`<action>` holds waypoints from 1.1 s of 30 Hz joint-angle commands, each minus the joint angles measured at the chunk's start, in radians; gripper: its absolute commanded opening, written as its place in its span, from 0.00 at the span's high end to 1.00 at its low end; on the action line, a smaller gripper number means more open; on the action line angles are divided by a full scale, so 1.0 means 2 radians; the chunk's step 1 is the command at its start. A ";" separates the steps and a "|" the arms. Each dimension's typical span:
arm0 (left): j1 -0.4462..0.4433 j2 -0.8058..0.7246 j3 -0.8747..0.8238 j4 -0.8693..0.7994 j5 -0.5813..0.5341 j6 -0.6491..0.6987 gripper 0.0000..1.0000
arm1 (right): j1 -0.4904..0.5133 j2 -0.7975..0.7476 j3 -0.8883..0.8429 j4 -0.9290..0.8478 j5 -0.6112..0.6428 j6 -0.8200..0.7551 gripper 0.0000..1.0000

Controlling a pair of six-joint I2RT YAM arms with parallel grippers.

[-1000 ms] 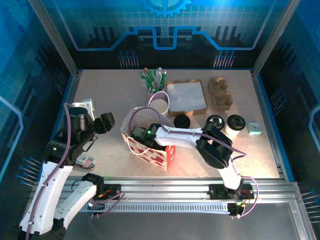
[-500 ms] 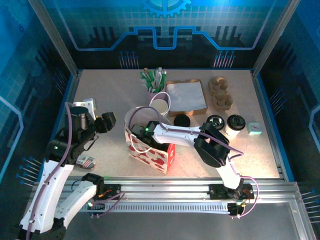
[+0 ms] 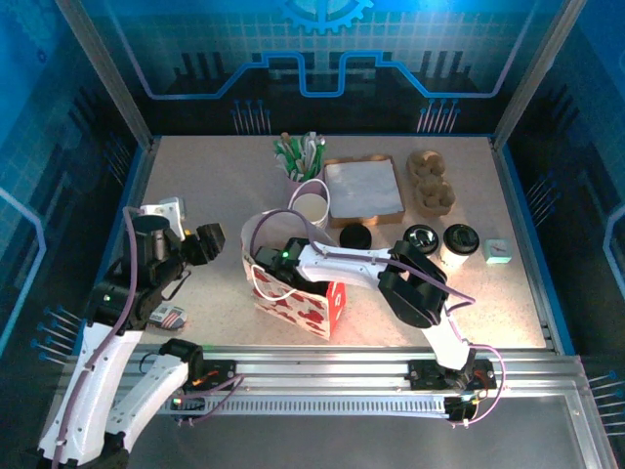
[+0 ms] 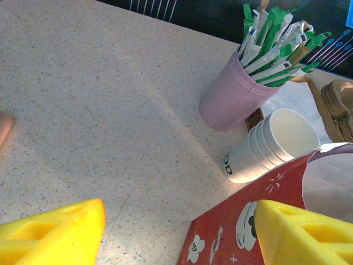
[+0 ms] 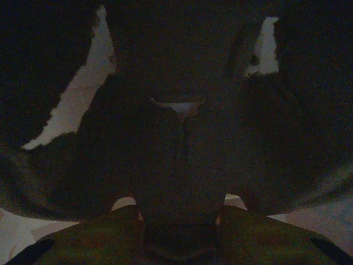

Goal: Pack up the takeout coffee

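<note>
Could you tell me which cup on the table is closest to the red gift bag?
The stack of nested white cups, just behind the red bag. The pink cup sits beyond it; the lidded white cup is far right.

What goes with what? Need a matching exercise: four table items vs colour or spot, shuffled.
Things:
1 gift bag
2 stick holder
3 lidded white cup
4 cup carriers

Colour or spot:
A brown, back right
B right side, next to a teal packet
C pink
D red, patterned, near front centre

Pairs: 1-D, 2-C, 3-B, 4-A
</note>
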 commanded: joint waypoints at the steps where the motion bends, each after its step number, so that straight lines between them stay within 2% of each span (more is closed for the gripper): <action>1: 0.004 -0.008 -0.007 0.013 -0.008 0.007 0.27 | 0.008 -0.004 0.005 -0.051 0.000 0.006 0.55; 13: 0.004 -0.013 -0.010 0.015 -0.009 0.010 0.26 | 0.011 -0.033 0.010 -0.038 0.025 0.014 0.27; 19: 0.004 -0.014 -0.010 0.015 -0.009 0.010 0.26 | 0.011 -0.039 0.016 -0.033 0.032 0.014 0.18; 21: 0.004 -0.013 -0.010 0.015 -0.008 0.010 0.26 | 0.011 -0.042 0.016 -0.030 0.033 0.014 0.10; 22: 0.004 -0.013 -0.010 0.015 -0.009 0.011 0.26 | 0.011 -0.043 0.016 -0.029 0.035 0.014 0.01; 33: 0.004 -0.011 -0.009 0.016 -0.005 0.011 0.26 | 0.009 -0.070 0.039 -0.026 0.052 0.014 0.00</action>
